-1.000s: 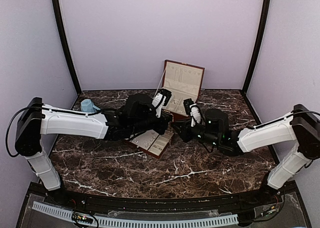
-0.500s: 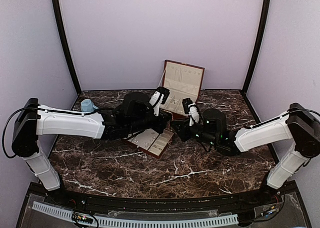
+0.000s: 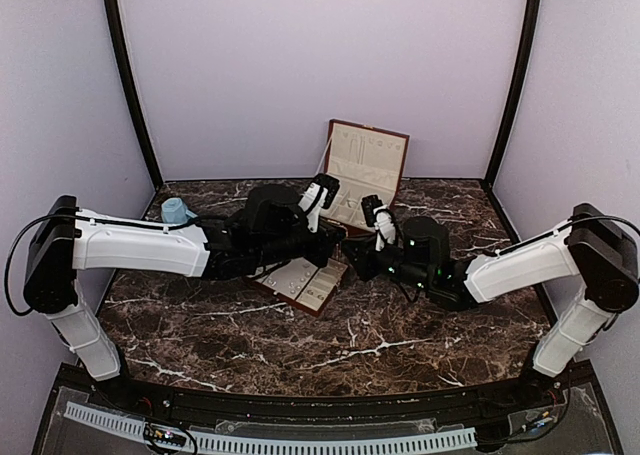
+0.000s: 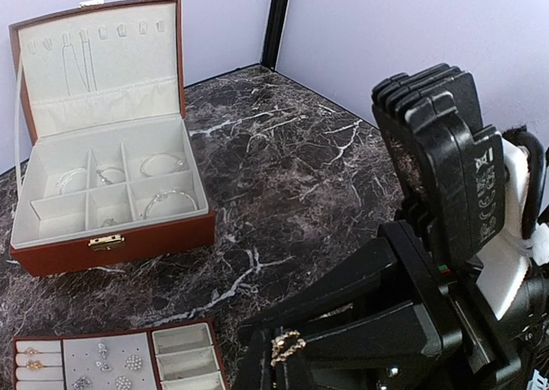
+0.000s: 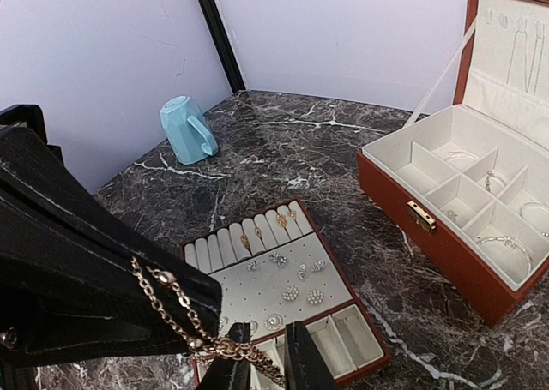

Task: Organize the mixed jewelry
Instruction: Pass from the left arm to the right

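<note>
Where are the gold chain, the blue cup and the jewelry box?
gold chain (image 5: pixel 225 348), right wrist view, its bunched lower links.
blue cup (image 5: pixel 184 130), right wrist view, its side wall.
red-brown box (image 5: pixel 446 253), right wrist view, front wall.

No text, brand or number can be read in any view. Small white print sits on the black module in the left wrist view, too small to make out.

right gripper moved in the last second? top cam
Yes. In the top view, the right gripper has edged slightly left, staying near the open red-brown box, which has not moved.
</note>
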Controlling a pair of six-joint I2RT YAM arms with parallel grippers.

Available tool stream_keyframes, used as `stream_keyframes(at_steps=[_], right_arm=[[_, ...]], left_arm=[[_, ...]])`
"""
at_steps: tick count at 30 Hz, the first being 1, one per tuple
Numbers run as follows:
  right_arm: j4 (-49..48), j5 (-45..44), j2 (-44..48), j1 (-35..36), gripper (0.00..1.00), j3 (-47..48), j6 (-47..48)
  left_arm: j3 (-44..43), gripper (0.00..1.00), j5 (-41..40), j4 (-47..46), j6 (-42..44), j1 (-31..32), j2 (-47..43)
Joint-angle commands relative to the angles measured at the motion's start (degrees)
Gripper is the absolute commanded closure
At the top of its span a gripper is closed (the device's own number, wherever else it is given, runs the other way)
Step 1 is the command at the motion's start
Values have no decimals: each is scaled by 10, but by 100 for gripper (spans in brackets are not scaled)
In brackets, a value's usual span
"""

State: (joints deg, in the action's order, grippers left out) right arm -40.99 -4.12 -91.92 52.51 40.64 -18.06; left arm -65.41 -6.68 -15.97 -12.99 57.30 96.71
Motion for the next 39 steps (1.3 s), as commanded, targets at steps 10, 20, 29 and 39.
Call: stream_keyframes(at_steps=[10,20,29,39], right_arm=[[-28,-60,5,4,100,7,8],[12,-148,51,4,100,-6,3],[61,-211,104,1,100,-27,18],[102,-246,165,-29,100,-75,5]], left_arm=[[10,100,4,-8,-9,3,-25],[35,67,19,-32,8,3,-24],[93,26,-33,-45,52,1,-28],[43,9,-170,-4,167,44,77]])
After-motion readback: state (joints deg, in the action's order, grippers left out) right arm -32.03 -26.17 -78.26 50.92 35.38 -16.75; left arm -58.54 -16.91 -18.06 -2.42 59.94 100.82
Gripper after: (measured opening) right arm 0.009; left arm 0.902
